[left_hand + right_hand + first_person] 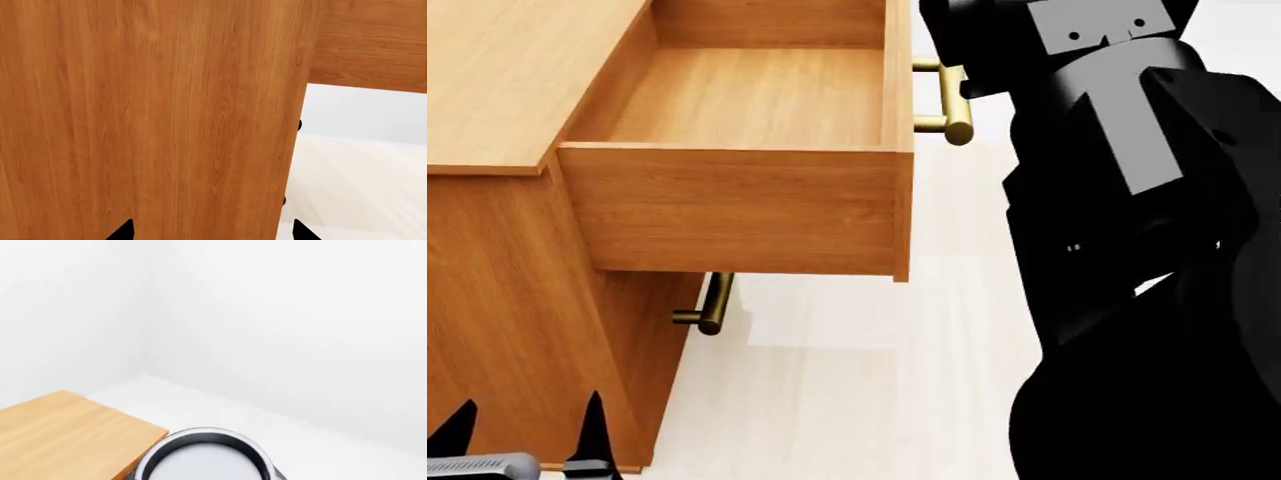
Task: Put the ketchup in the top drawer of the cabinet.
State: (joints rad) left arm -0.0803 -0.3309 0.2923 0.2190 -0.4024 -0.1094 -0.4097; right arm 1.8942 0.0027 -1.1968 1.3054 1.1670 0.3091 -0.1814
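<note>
The top drawer (747, 205) of the cabinet (507, 70) is pulled out wide and its inside shows nothing in it; its brass handle (950, 100) sticks out toward my right arm (1134, 200). In the right wrist view the silver lid of the ketchup (203, 460) sits right at the jaws, over the edge of the cabinet top (67, 440); the label and my right fingers are hidden. My left gripper (523, 430) is open and empty, low beside the cabinet's side (147, 125).
The lower drawer's brass handle (707, 305) shows under the open drawer. Pale floor (827, 390) lies in front of the cabinet. White walls fill the right wrist view. My right arm blocks the right side of the head view.
</note>
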